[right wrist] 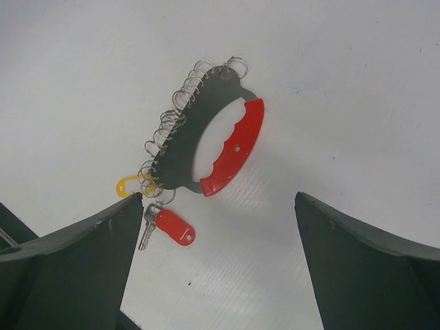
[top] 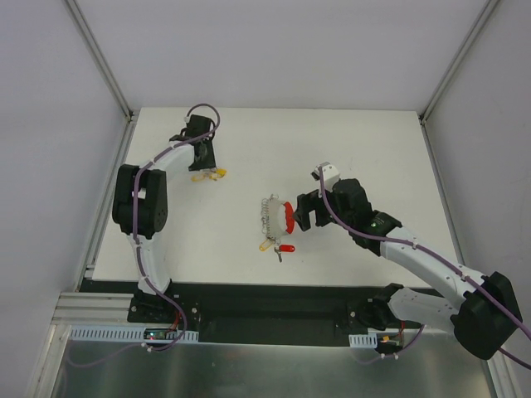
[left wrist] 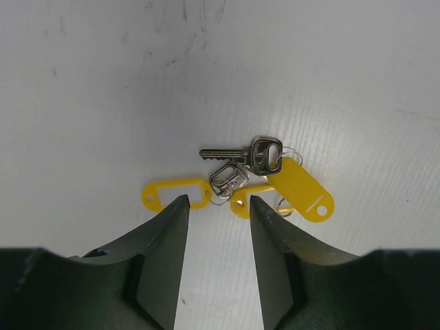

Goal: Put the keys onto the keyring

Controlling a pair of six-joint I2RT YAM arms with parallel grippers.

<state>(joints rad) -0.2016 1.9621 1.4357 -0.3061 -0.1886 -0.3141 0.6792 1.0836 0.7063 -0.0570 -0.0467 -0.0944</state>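
A loose bunch of silver keys with yellow tags [left wrist: 275, 175] lies on the white table, just ahead of my open, empty left gripper [left wrist: 216, 201]. In the top view the bunch [top: 211, 174] is at the back left, right below the left gripper [top: 203, 163]. The keyring [right wrist: 230, 148] has a red curved handle, a dark plate and a row of wire rings. It lies flat mid-table [top: 286, 217]. A key with a red tag [right wrist: 172, 225] and a yellow tag [right wrist: 127, 185] hang on its lower rings. My right gripper [right wrist: 218, 199] is wide open, empty, just right of the keyring [top: 300, 213].
White walls with metal posts enclose the table [top: 373, 149] on three sides. The table's near edge meets a dark rail [top: 274, 298] where the arm bases sit. Bare white table lies between the key bunch and the keyring.
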